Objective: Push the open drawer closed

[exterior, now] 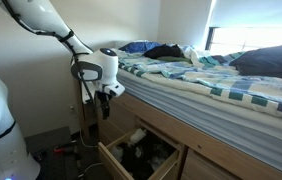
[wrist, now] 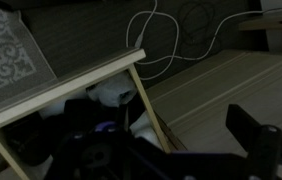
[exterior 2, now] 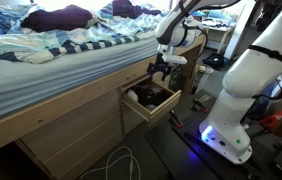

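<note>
Dropping the jaws (fully released now) outside the drawer front should allow a square push.

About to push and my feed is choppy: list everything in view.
Bed: one, blue-and-white striped bedding, filling the background.
Drawer: one, light tan wood, pulled out from under the bed, dark things inside.
Clothes: a few heaps, dark, on the bed.
Cables: a few, white, on the floor by the drawer.
Mat: one, grey patterned, on the floor.
Arm: one, white, reaching over the drawer.
Gripper: one, dark, hanging above the drawer.
</note>
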`<action>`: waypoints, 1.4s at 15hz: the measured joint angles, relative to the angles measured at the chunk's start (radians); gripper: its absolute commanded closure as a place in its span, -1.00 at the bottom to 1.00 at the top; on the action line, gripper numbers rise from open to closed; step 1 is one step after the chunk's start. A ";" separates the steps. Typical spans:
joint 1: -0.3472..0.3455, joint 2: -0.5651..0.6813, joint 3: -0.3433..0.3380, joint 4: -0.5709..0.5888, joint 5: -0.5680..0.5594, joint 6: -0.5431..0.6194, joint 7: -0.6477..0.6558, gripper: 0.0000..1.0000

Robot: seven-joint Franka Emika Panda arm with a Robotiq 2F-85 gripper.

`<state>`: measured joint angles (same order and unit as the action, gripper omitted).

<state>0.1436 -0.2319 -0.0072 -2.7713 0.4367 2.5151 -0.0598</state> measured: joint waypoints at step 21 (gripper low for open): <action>-0.094 0.268 -0.020 0.007 0.230 -0.008 0.012 0.02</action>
<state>0.0498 0.0361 -0.0272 -2.7642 0.6671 2.5070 -0.0474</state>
